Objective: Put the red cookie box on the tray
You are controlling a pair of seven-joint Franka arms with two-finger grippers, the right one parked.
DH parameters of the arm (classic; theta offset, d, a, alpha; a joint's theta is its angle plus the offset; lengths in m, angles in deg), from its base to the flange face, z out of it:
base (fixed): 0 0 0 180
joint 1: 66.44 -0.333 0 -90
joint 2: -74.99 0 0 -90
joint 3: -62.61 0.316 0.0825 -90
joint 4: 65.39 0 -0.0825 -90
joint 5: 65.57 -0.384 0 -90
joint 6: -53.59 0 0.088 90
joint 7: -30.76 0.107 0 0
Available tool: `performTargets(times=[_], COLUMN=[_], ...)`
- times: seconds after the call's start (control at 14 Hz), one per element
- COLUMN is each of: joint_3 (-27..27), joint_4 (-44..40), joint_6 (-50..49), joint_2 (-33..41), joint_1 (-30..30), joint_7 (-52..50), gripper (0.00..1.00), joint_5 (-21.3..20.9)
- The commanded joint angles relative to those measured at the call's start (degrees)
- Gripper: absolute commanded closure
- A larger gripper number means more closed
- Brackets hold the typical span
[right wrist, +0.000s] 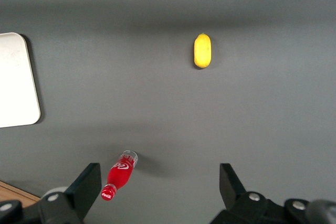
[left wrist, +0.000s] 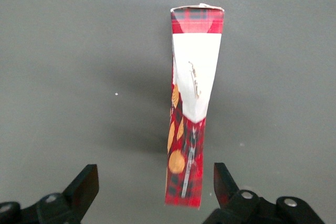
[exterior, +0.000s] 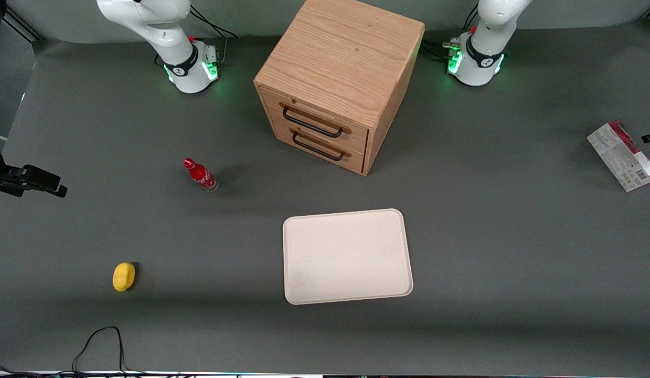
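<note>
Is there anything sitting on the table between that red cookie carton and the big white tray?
No. In the front view only bare grey table separates the thin red cookie box from the cream-white tray. The open gripper hangs over the box.

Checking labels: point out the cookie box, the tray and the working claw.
cookie box (exterior: 624, 156): front view, grey-white printed face.
tray (exterior: 348, 256): front view, bare middle of its floor.
claw (left wrist: 156, 187): left wrist view, open, above the box, midway between its fingertips.

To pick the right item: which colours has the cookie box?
Red tartan with white; cookie box shows best in the left wrist view, beneath the open hand.
</note>
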Motion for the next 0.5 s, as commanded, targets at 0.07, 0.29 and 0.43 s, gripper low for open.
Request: performTargets(times=[0.07,0.29,0.43], joint_3=[-0.24,-0.32,-0.32], joint_4=[0.69,0.69,0.69], joint_6=[4.84,6.17,6.43], joint_2=[-3.56,-5.15,-5.59], joint_1=[0.19,0.72,0.72], joint_7=[-3.78,-5.28,-5.28], gripper=[0.02,0.02,0.02], joint_5=[-0.12,-0.21,-0.21])
